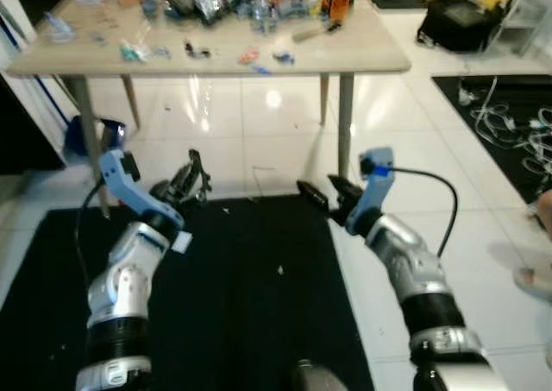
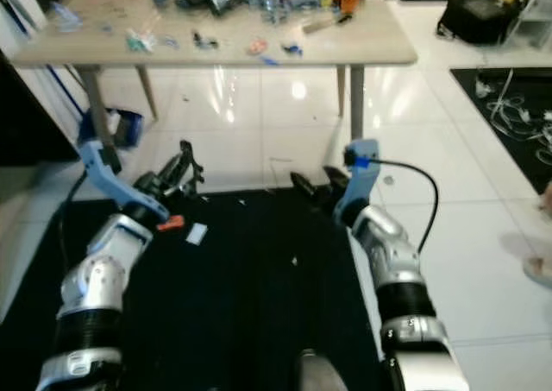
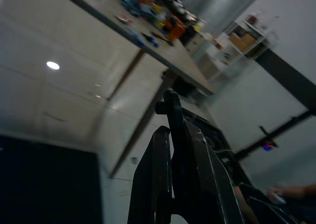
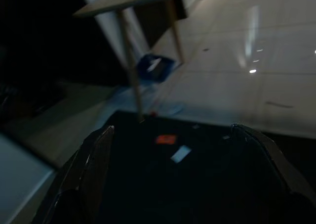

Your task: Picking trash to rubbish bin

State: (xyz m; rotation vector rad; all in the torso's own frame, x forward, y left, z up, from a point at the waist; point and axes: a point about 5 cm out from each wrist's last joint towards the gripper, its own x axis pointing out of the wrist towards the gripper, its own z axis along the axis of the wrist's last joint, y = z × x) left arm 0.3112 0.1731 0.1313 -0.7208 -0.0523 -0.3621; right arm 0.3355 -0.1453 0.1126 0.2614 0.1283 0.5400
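Cluttered tabletop (image 2: 362,50) ahead; orange scrap (image 2: 170,223) and white scrap (image 2: 197,233) on black mat (image 2: 259,305). Left gripper (image 2: 183,168) clenched, right gripper (image 4: 177,150) released. No legible writing.

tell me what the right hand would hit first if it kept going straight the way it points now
Probably the black mat. The right hand, fingers spread, aims low across it toward an orange scrap and a white scrap lying there. Beyond them stand a table leg and a blue bin; depth is unclear.
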